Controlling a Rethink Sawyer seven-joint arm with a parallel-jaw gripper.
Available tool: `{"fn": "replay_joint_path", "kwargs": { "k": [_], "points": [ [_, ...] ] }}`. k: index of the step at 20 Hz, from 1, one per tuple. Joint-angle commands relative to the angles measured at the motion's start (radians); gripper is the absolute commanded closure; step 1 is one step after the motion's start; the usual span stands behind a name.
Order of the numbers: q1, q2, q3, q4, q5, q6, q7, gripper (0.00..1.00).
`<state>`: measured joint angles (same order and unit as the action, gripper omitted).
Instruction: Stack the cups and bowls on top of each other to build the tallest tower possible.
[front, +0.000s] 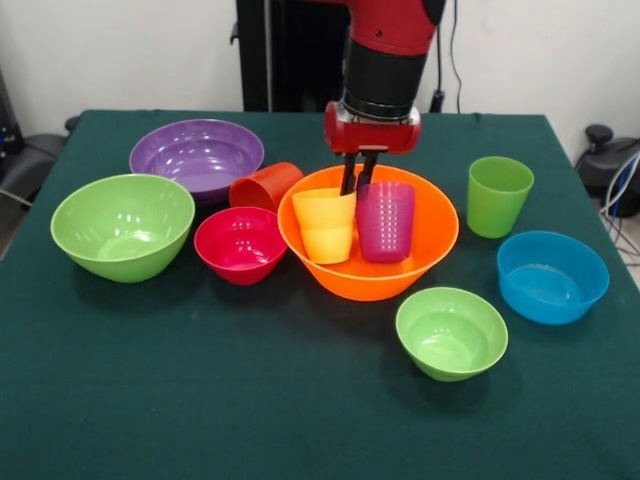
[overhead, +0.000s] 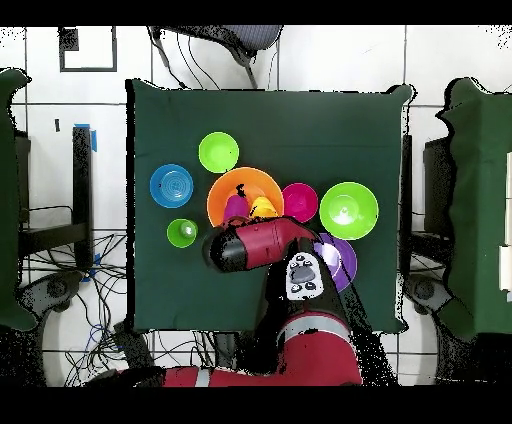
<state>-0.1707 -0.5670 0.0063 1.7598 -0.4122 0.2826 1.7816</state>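
The large orange bowl (front: 420, 255) sits mid-table and holds a tilted yellow cup (front: 325, 225) and an upright purple cup (front: 386, 220). My gripper (front: 358, 185) reaches down into this bowl from above. Its two dark fingers stand close together at the purple cup's left rim, and their tips are hidden behind the cups. An orange-red cup (front: 264, 186) lies on its side left of the orange bowl. A light green cup (front: 498, 195) stands upright to the right. In the overhead view the arm covers the gripper, and the orange bowl (overhead: 222, 190) shows beside it.
Around the orange bowl sit a wide purple bowl (front: 197, 155), a large green bowl (front: 122, 225), a pink-red bowl (front: 240, 243), a small green bowl (front: 451, 332) and a blue bowl (front: 552, 275). A green cloth (front: 300, 420) covers the table.
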Motion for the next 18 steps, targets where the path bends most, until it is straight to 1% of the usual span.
{"fn": "replay_joint_path", "kwargs": {
  "k": [1, 4, 7, 9, 11, 16, 18],
  "points": [
    [0.002, -0.023, 0.072, 0.026, 0.026, 0.179, 0.018, 1.0],
    [-0.001, -0.031, 0.078, 0.037, 0.024, 0.19, 0.019, 1.0],
    [-0.002, -0.017, 0.078, 0.038, 0.014, 0.17, 0.027, 1.0],
    [-0.001, -0.01, 0.079, 0.033, 0.013, 0.176, 0.027, 1.0],
    [0.003, -0.013, 0.079, 0.036, 0.013, 0.191, 0.024, 1.0],
    [-0.002, -0.036, 0.083, 0.073, 0.005, 0.185, 0.022, 1.0],
    [-0.002, -0.03, 0.083, 0.075, 0.005, 0.177, 0.028, 1.0]
  ]
}}
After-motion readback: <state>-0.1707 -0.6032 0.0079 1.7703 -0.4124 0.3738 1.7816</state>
